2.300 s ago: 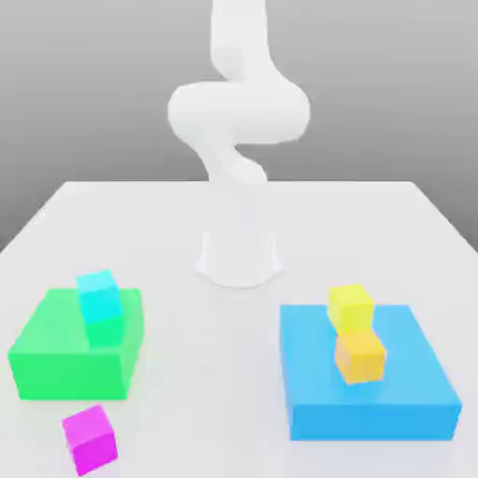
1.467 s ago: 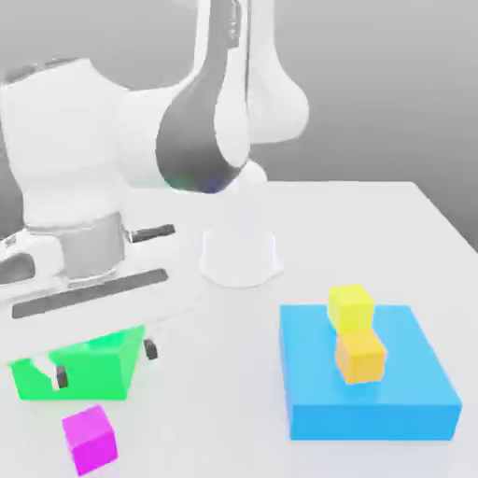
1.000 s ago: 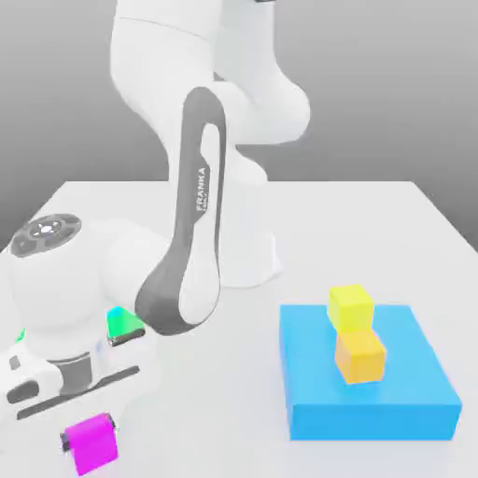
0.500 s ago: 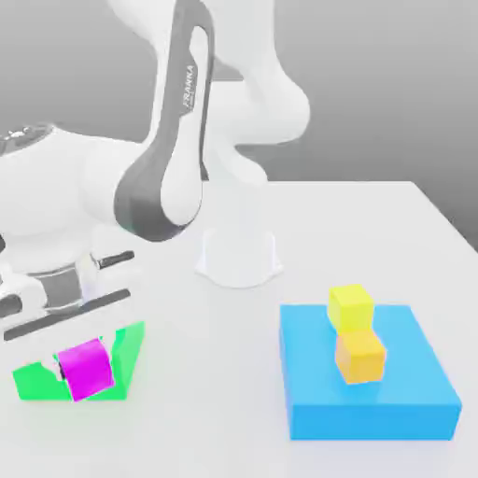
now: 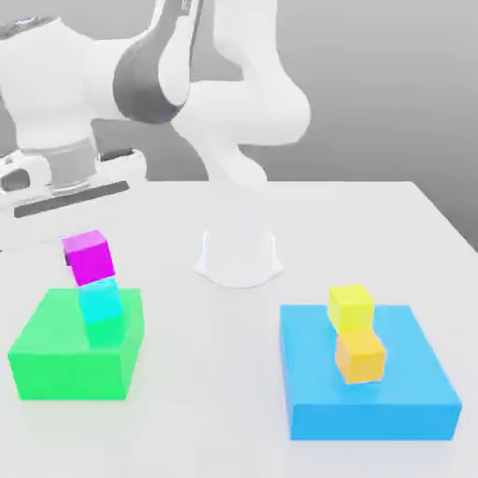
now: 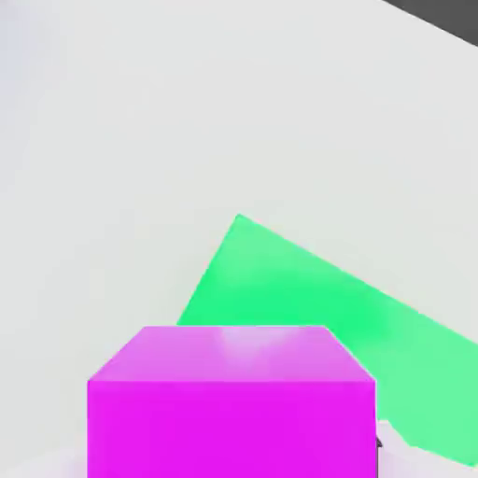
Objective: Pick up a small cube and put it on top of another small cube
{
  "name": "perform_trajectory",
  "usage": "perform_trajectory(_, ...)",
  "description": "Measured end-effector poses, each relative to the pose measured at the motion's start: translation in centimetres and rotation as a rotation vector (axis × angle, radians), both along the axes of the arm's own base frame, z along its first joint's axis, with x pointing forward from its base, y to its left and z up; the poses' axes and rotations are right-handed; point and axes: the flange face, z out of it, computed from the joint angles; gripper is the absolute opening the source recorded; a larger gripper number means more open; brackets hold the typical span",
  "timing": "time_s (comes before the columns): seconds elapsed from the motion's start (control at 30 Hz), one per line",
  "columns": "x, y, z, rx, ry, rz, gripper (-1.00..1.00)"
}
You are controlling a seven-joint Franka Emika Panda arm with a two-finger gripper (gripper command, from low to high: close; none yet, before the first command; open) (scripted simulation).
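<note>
Pincer is pinching the magenta cube, held up off the tabletop near its edge on the exterior view's left. Cyan cube sits on the green block, toward that block's far edge & its far corner on the exterior view's right. Key relation: cyan looks to lie below the pincer and its load, but whether magenta is straight over it or a bit nearer/farther, can't tell; hand view has magenta in front of the green block. Next move prob. = line up over cyan's top face, then lower. Magenta looks slightly turned vs. cyan, so maybe a small twist too. Risk: off-centre drop, or nudging cyan off its spot, w/ the block's far edge close by.
</note>
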Motion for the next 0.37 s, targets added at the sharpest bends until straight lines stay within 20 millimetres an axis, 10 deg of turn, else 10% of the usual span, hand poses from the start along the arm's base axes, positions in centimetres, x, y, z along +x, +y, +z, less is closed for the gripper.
perform_trajectory(0.23,-1.9,0.0,-4.3,-0.042,0.006,-0.014,-1.00)
perform_trajectory(0.27,-2.0,0.0,-5.1,-0.042,0.006,-0.014,1.00)
perform_trajectory(0.37,-2.0,0.0,-5.1,-0.042,0.006,-0.014,1.00)
